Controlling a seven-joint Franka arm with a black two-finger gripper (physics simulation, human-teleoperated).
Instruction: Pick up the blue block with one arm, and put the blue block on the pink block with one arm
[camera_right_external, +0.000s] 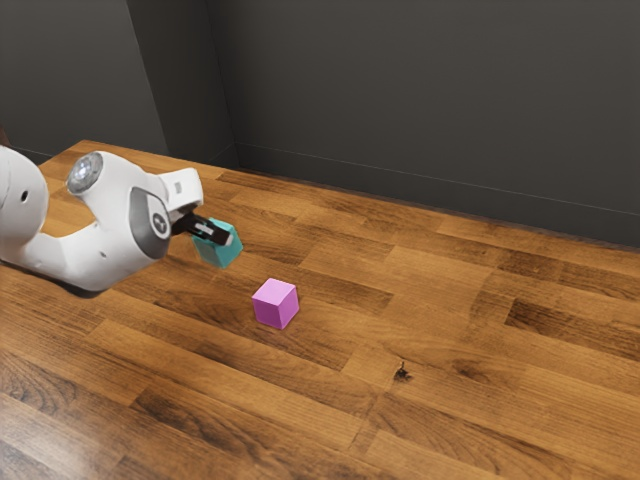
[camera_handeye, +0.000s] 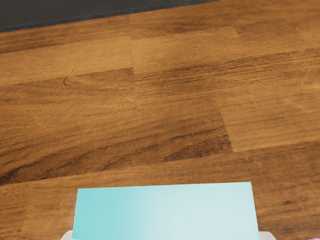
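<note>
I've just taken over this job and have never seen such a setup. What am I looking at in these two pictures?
The white machine is a robot arm, seen from a side camera. Its black gripper is shut on the blue block, which is tilted. The pink block rests apart from it on the wooden table. The other picture comes from a camera on the arm's hand. The pale blue shape there is that same held block, with the table beyond.

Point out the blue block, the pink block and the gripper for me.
blue block (camera_right_external: 228, 250): exterior view, on its face beside the finger.
pink block (camera_right_external: 275, 302): exterior view, on the cube's middle.
gripper (camera_right_external: 210, 233): exterior view, midway between fingertips, at the block.
</note>
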